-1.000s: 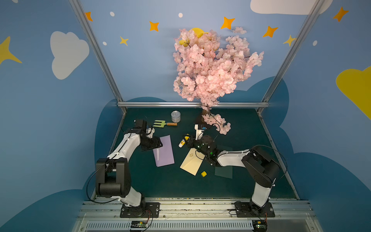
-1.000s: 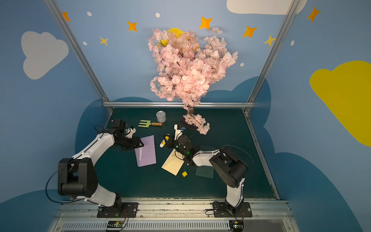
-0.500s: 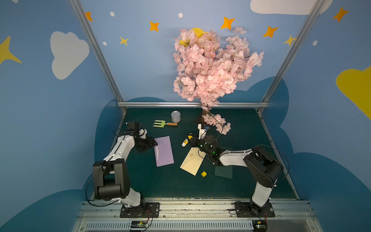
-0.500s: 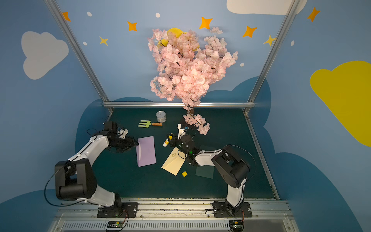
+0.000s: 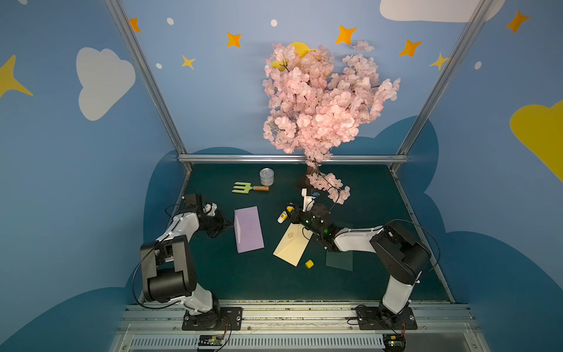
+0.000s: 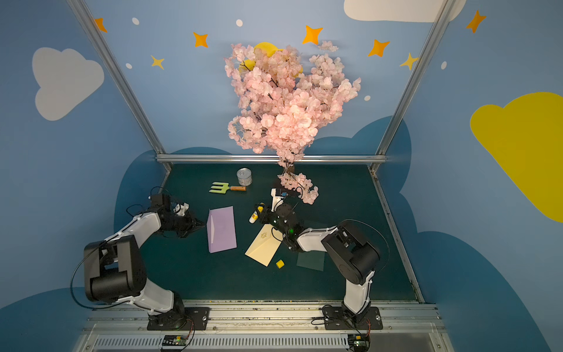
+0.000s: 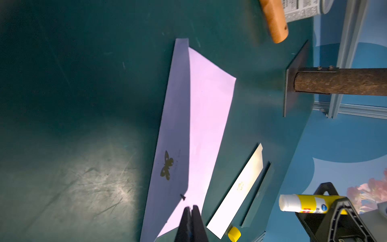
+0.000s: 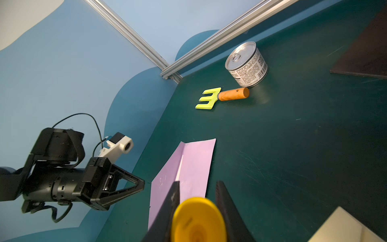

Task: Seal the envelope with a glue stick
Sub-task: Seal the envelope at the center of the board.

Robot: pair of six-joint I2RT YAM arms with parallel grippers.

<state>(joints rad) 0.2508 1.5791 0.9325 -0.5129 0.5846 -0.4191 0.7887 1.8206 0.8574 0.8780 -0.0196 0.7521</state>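
The envelope (image 5: 292, 248) lies flat on the bench (image 5: 365, 189); the uncapped glue stick (image 5: 282, 215), clamped in the right gripper (image 5: 290, 212), hangs just beyond its far corner. The left gripper (image 5: 229, 226) has just closed empty beside the lilac envelope (image 5: 248, 228), so gluing likely falls to the right arm.

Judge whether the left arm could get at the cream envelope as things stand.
Probably yes. Only the flat lilac envelope lies between the shut left gripper and the cream envelope; the right gripper, holding the glue stick, crowds its far corner.
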